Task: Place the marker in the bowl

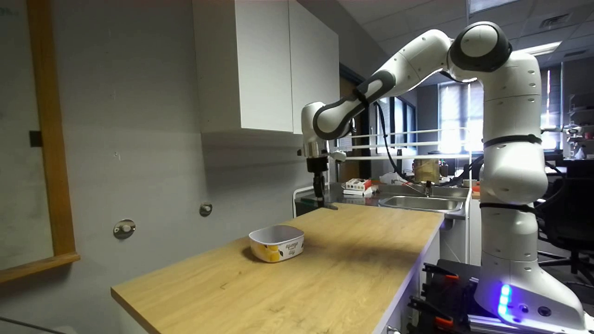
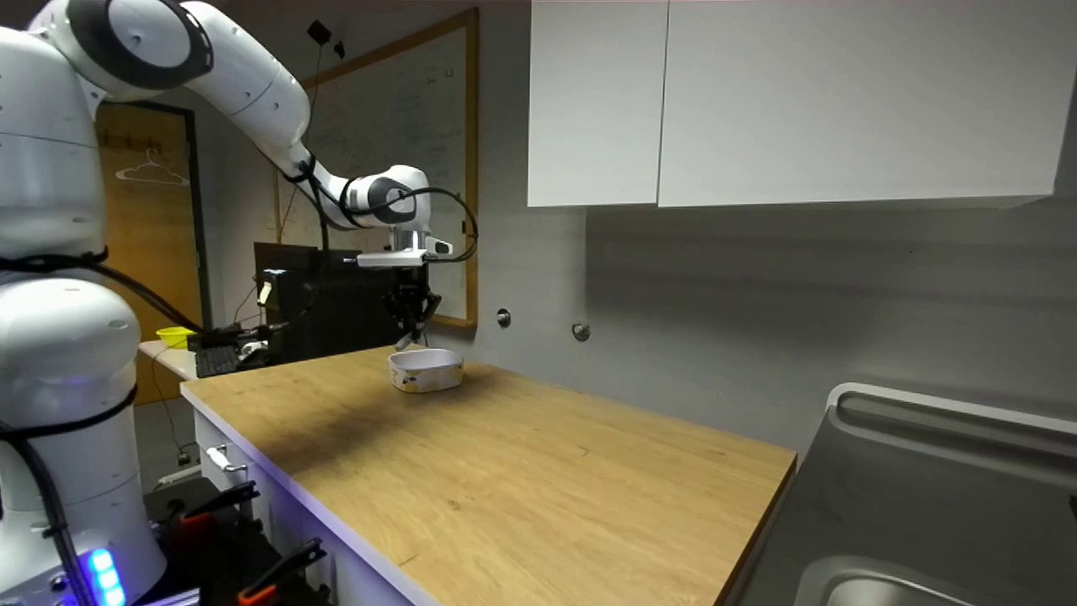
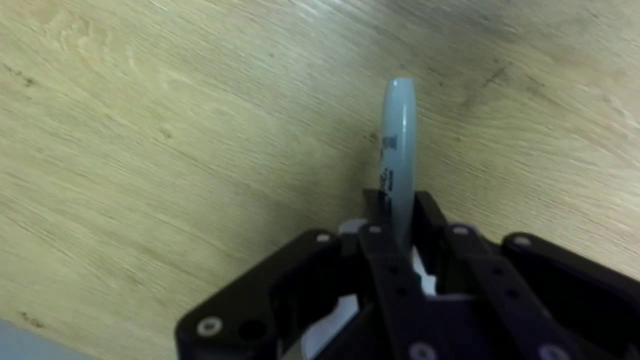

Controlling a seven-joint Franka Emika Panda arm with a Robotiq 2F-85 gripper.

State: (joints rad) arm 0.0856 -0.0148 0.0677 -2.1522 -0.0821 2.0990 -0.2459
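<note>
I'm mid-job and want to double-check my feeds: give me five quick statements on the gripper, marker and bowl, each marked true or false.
1. The bowl stands upright on the table. True.
2. The bowl's outside is plain red. False: it is white with yellow print.
3. The gripper holds the marker. True.
4. The marker lies in the bowl. False: it is in the gripper's grasp.
5. The marker has dark lettering. True.
</note>
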